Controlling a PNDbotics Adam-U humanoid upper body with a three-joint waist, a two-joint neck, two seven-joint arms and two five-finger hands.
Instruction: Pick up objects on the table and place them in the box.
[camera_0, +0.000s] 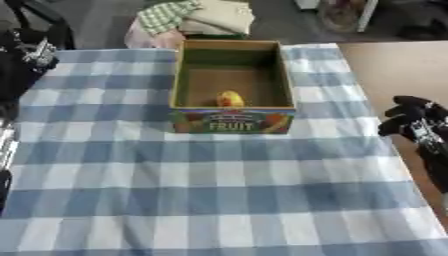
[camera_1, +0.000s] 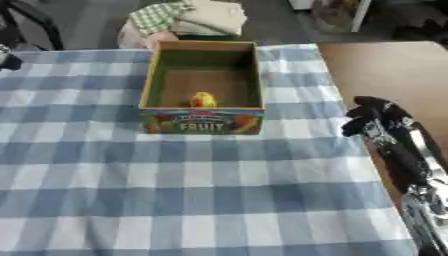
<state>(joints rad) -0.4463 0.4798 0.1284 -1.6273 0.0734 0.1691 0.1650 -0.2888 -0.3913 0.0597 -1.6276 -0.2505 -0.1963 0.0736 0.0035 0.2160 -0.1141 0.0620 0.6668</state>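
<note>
Box (camera_0: 232, 121) of cardboard, printed FRUIT on its front, stands open toward the far middle of the blue-and-white checked tablecloth (camera_0: 219, 190). 1 small yellow object (camera_0: 230, 99) lies inside it, against the near wall. Right hand (camera_1: 372, 116) hovers at the cloth's right edge, fingers open and holding nothing, well apart from the box. Left hand (camera_0: 26, 55) shows at the upper left, dark against the cloth; I cannot tell how its fingers are set. Folded cloths (camera_0: 197, 17) sit beyond the table.

You can read one word only: "FRUIT", printed in pale capitals on the near outer wall of the box (camera_0: 231, 121).
</note>
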